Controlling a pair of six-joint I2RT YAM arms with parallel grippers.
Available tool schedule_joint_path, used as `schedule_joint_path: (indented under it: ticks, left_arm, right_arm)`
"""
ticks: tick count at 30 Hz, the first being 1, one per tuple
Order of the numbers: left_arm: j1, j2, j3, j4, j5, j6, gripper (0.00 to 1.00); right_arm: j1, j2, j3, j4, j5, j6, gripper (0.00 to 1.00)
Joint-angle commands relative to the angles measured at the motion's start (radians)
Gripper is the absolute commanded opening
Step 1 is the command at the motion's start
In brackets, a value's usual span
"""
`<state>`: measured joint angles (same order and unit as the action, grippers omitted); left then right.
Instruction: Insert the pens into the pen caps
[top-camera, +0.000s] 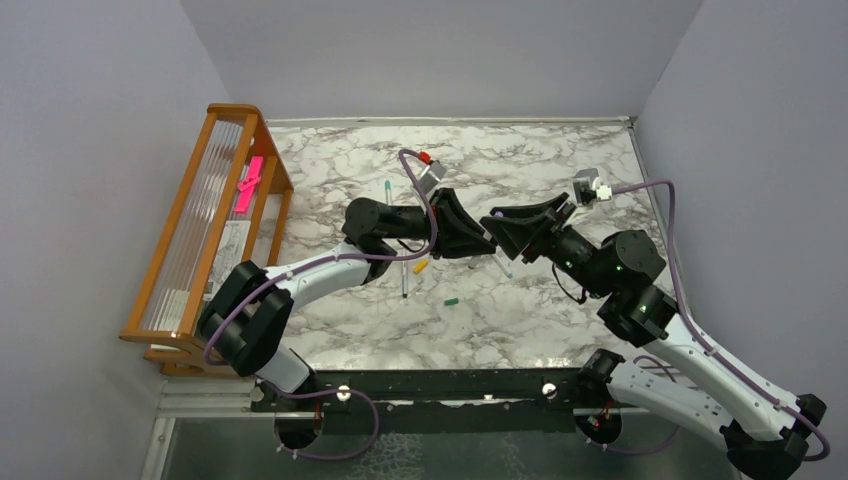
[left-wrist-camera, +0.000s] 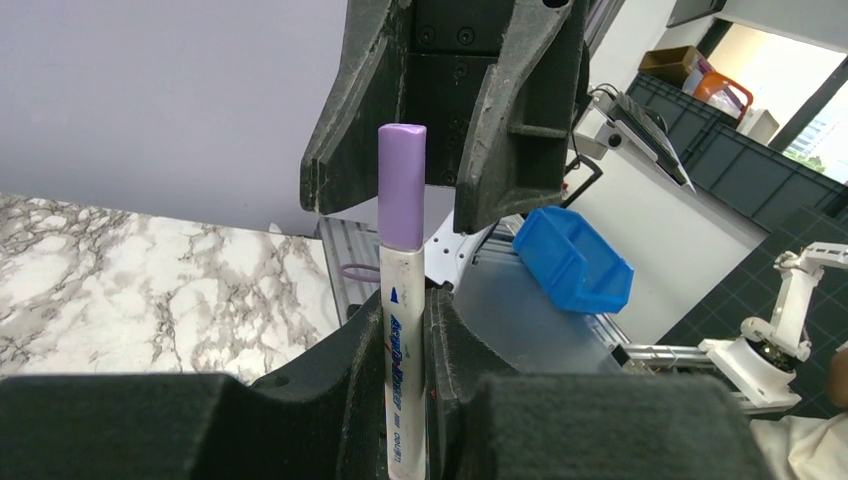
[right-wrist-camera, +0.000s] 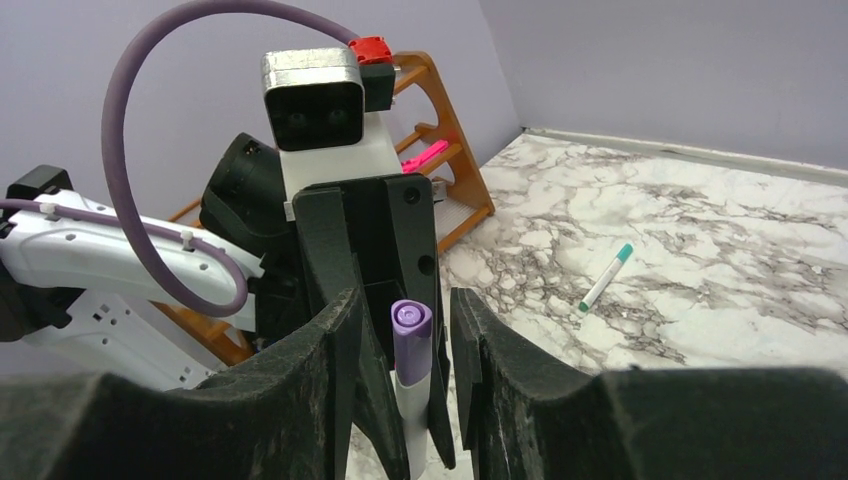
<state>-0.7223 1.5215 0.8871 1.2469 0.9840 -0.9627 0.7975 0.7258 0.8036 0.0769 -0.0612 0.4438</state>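
Observation:
My left gripper (top-camera: 480, 243) is shut on a white pen (left-wrist-camera: 405, 350) and holds it above the table's middle; the barrel stands upright between the jaws in the left wrist view (left-wrist-camera: 405, 300). A pale purple cap (left-wrist-camera: 402, 185) sits on the pen's free end. My right gripper (top-camera: 503, 232) faces the left one tip to tip. Its jaws are open around the purple cap (right-wrist-camera: 410, 335) with a gap on each side. Its fingers (left-wrist-camera: 510, 120) flank the cap in the left wrist view.
On the marble table (top-camera: 560, 170) lie a teal-ended pen (right-wrist-camera: 605, 280), another pen (top-camera: 404, 280), an orange cap (top-camera: 421, 266) and a green cap (top-camera: 451, 300). A wooden rack (top-camera: 190, 210) with a pink strip (top-camera: 248, 183) stands along the left edge.

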Motion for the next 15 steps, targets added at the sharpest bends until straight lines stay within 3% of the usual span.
schedule_joint_path:
  ticks: [1,8,15]
  left_arm:
    - [-0.005,-0.016,-0.015,0.04,0.036,0.01,0.0]
    - [-0.006,-0.02,-0.019,0.04,0.035,0.009,0.0]
    - [-0.006,-0.022,0.01,0.04,0.03,0.007,0.0]
  right_arm:
    - [0.006,-0.008,0.0,0.038,-0.005,0.004,0.37]
    - [0.006,-0.005,-0.015,0.049,-0.014,0.016,0.32]
    - [0.006,-0.004,-0.027,0.037,-0.027,0.027,0.01]
